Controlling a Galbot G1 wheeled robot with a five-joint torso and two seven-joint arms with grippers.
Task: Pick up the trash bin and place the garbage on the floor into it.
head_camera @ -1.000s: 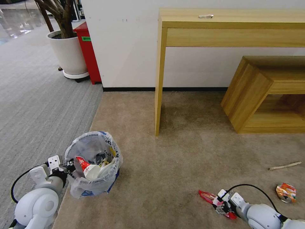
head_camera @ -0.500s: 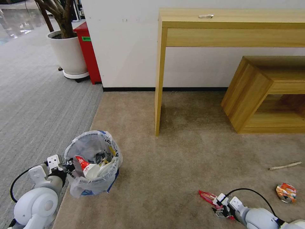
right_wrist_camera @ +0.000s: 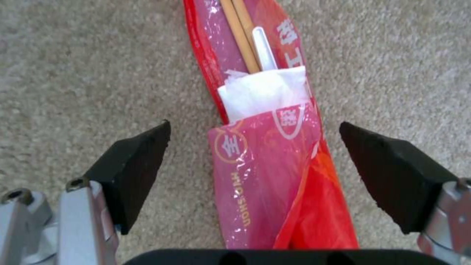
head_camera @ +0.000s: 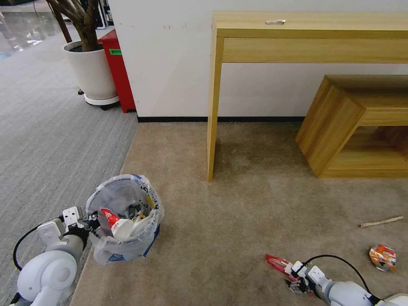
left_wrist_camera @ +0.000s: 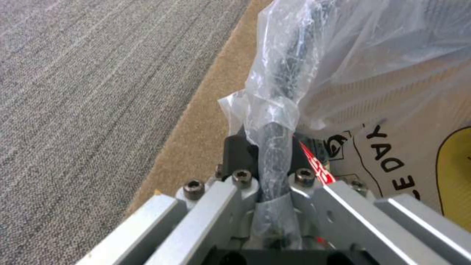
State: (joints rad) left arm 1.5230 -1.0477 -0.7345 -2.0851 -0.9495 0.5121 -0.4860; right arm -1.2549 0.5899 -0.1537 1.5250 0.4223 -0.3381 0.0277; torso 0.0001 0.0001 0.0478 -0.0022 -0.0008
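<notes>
Low at the near right, right gripper (right_wrist_camera: 255,162) spread wide just above the carpet (head_camera: 238,204), black pads (right_wrist_camera: 135,167) either side of a red wrapper (right_wrist_camera: 275,176) and clear of it; wrist tipped steeply down, forearm coming in from the lower right corner. Wrapper flat on the carpet, holding chopsticks (right_wrist_camera: 240,35) and a white napkin (right_wrist_camera: 265,92). At the near left, left arm bent, elbow low, left gripper (left_wrist_camera: 267,158) clamped on the bin (head_camera: 123,219) rim, bag plastic pinched between the fingers. Bin at the carpet's left edge, part full of litter. Farther right, crushed can (head_camera: 382,257) and wooden stick (head_camera: 381,221) lying on the carpet, well apart from the gripper. Beyond, desk (head_camera: 310,38), low shelf (head_camera: 340,123), then planter (head_camera: 91,70) by the wall.
</notes>
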